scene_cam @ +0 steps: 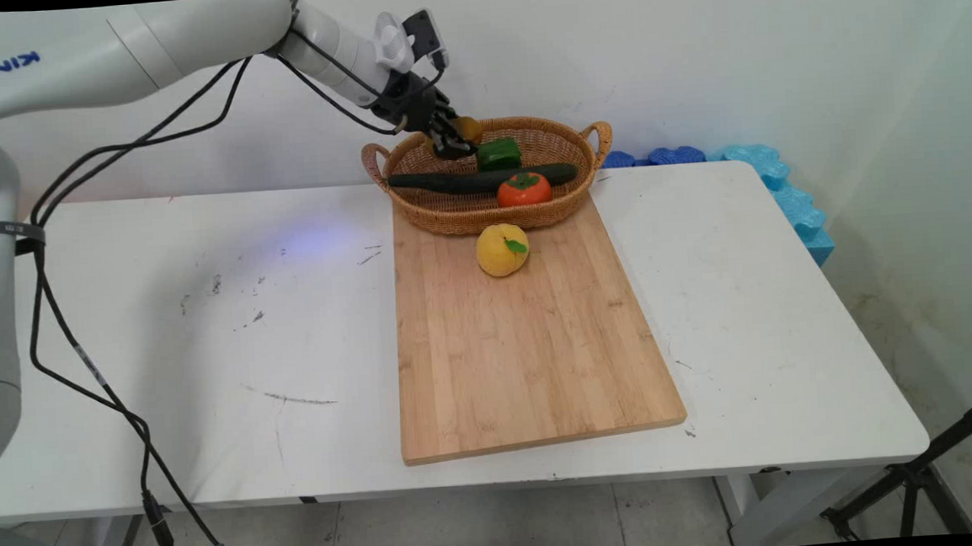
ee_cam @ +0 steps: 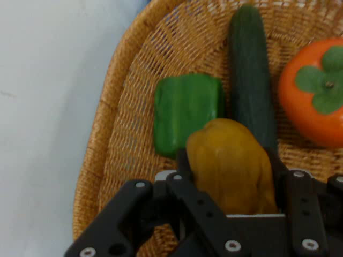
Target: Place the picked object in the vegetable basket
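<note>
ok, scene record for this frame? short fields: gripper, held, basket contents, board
gripper: gripper over the basket, shut on yellow pepper
basket contents: green pepper, cucumber, persimmon
board: cutting board in front of the basket, yellow fruit on its far end
surface: white table

The hand [scene_cam: 454, 138] hung over the wicker basket [scene_cam: 414, 197], gripping a yellow-orange piece [scene_cam: 469, 126]. Just beside it lay a green pepper [scene_cam: 498, 153], and below it a cucumber [scene_cam: 447, 182] and a persimmon [scene_cam: 524, 189]. Farther off, a yellow fruit [scene_cam: 501, 250] sat on the wooden board [scene_cam: 524, 347].
</note>
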Controlling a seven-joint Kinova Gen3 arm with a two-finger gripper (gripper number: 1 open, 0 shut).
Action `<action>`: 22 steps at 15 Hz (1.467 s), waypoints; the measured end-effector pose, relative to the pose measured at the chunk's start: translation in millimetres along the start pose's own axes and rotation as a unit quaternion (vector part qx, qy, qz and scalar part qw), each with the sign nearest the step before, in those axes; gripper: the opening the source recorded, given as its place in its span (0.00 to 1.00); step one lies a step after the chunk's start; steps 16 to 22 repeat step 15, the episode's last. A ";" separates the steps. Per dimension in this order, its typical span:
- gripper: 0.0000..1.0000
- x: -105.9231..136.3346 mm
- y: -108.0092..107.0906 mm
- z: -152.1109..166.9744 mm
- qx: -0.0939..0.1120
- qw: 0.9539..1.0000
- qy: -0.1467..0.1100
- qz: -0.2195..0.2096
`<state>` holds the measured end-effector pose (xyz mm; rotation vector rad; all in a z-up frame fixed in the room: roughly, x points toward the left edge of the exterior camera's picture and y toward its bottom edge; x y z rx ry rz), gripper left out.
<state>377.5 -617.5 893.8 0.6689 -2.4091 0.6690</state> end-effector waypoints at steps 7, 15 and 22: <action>0.00 -26.8 -20.2 20.4 -0.003 1.000 -0.009 0.005; 1.00 -41.8 -30.3 32.5 -0.009 1.000 -0.007 0.010; 1.00 -41.8 -30.3 32.5 -0.009 1.000 -0.007 0.010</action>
